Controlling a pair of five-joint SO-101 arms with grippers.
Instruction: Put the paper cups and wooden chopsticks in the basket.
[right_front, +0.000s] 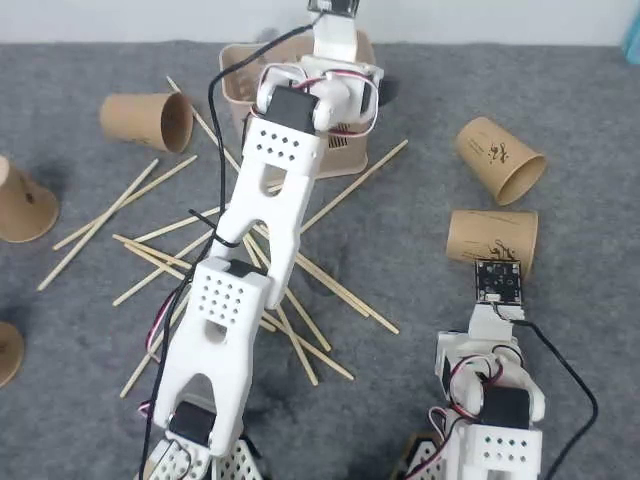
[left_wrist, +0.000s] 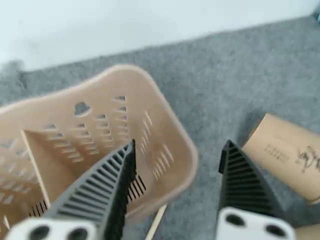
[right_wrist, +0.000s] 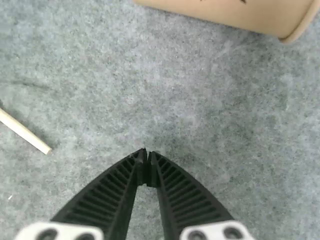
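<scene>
While right pincer (right_wrist: 147, 153) sits closed, left pincer (left_wrist: 180, 146) — spread — overhangs basket (left_wrist: 167, 125) rim.

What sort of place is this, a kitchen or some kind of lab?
Probably a robotics test bench, not a kitchen: two white robot arms stand over a grey mat, with paper cups, chopsticks and a basket strewn like practice props.

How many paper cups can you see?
5 paper cups: one lying left of the basket, two at the left edge, two lying on the right. The left arm covers the basket, so more may hide there.
</scene>
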